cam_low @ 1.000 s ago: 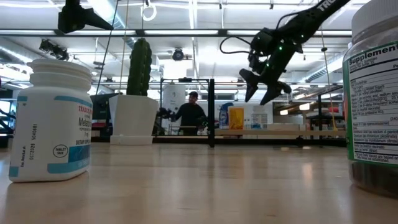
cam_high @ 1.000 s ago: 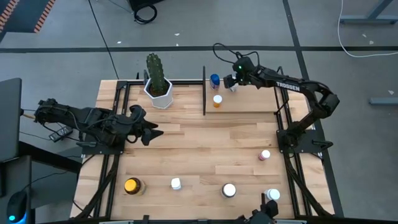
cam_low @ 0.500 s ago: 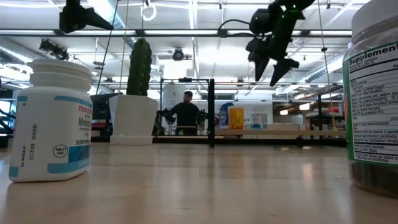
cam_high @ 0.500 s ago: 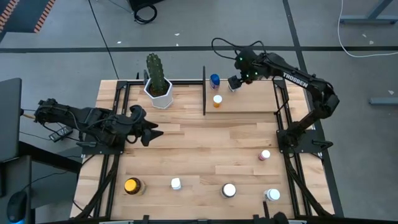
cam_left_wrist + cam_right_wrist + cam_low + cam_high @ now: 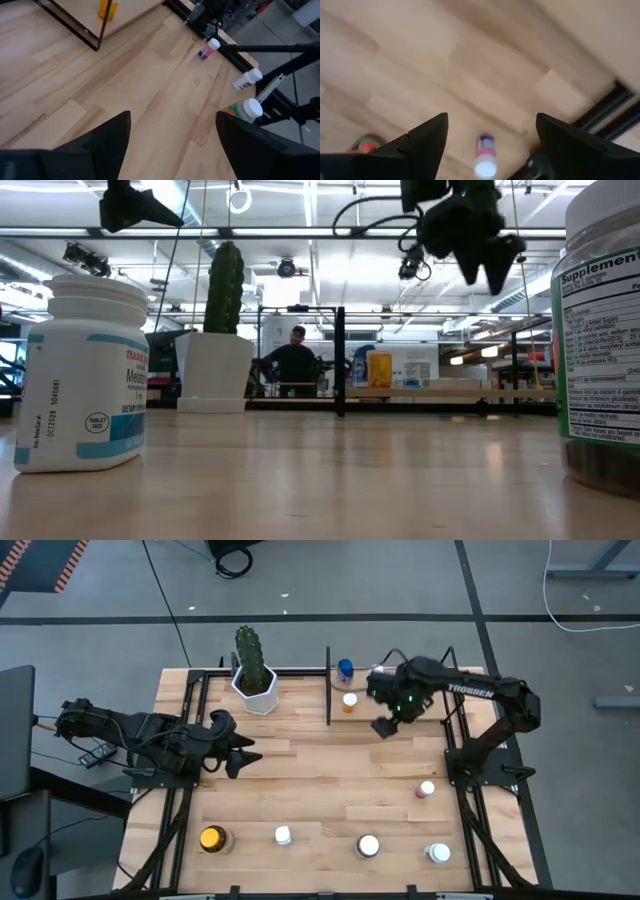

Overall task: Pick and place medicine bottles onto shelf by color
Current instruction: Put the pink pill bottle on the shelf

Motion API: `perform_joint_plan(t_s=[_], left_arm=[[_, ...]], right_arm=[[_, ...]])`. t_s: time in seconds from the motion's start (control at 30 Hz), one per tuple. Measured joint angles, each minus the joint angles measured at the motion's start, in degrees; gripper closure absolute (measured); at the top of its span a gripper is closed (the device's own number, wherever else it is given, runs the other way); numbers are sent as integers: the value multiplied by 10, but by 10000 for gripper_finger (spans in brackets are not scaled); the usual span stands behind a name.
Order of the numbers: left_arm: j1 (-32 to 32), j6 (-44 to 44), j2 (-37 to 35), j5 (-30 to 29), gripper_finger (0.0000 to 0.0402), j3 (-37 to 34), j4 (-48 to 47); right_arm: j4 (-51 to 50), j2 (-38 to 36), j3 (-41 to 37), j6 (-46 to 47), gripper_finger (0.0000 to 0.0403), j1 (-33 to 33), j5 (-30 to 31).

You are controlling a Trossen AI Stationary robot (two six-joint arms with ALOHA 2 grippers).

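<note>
Along the lower edge of the high view stand four medicine bottles. Mid-left, left gripper waits, fingers apart. Upper right, right gripper, fingers apart and empty, hangs beside the shelf.

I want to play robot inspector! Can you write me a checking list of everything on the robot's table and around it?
Surface: light wooden table, slatted, looks dry.
Job's things: blue bottle and orange bottle on the shelf; pink bottle and four others along the table's near edge.
Clutter: cactus pot.
Grippers: right gripper open, empty, above the table beside the shelf; left gripper open, waiting at the left side.
Cables: black cable on the floor.
Surroundings: a person beyond the table.
</note>
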Motion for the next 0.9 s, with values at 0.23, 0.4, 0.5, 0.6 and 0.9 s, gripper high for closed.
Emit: perform_joint_plan(t_s=[0.23, 0.4, 0.5, 0.6, 0.9], left_arm=[[0, 16, 0, 18, 104, 0, 66], [0, 91, 0, 40, 104, 0, 245], [0, 115, 0, 39, 104, 0, 317], [3, 128, 0, 38, 104, 0, 333], [26, 129, 7, 37, 104, 0, 328]], right_arm=[[-1, 0, 0, 76, 104, 149, 41], [-12, 0, -6, 123, 121, 229, 52], [-19, 0, -25, 153, 125, 272, 53], [-9, -10, -61, 189, 126, 314, 52], [82, -141, -232, 304, 127, 395, 19]])
